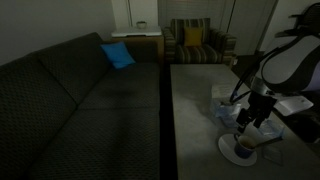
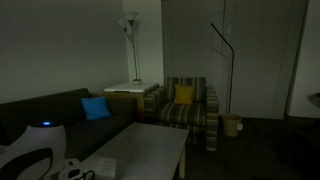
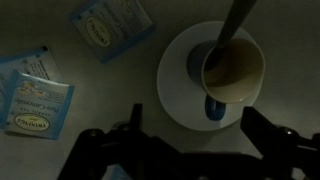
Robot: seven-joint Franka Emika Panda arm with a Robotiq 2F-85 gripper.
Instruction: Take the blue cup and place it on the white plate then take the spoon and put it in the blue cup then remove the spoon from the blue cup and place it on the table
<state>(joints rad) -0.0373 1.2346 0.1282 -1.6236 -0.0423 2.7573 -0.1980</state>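
In the wrist view the blue cup point(image 3: 232, 70) stands upright on the white plate point(image 3: 178, 85), toward its right side. The spoon point(image 3: 236, 20) rests in the cup, with its handle leaning out over the top rim. My gripper point(image 3: 195, 128) hovers above the plate's near edge, with its two dark fingers spread wide and nothing between them. In an exterior view the gripper point(image 1: 250, 122) hangs just above the cup point(image 1: 243, 144) and plate point(image 1: 240, 153) at the near right of the grey table point(image 1: 195, 95).
Three pale blue tea-bag packets point(image 3: 110, 25) point(image 3: 30, 95) lie on the table left of the plate. A pale boxy object point(image 1: 224, 108) sits beside the plate. A dark sofa point(image 1: 80, 100) with a blue cushion point(image 1: 117, 55) runs along the table; a striped armchair point(image 1: 195, 45) stands beyond it.
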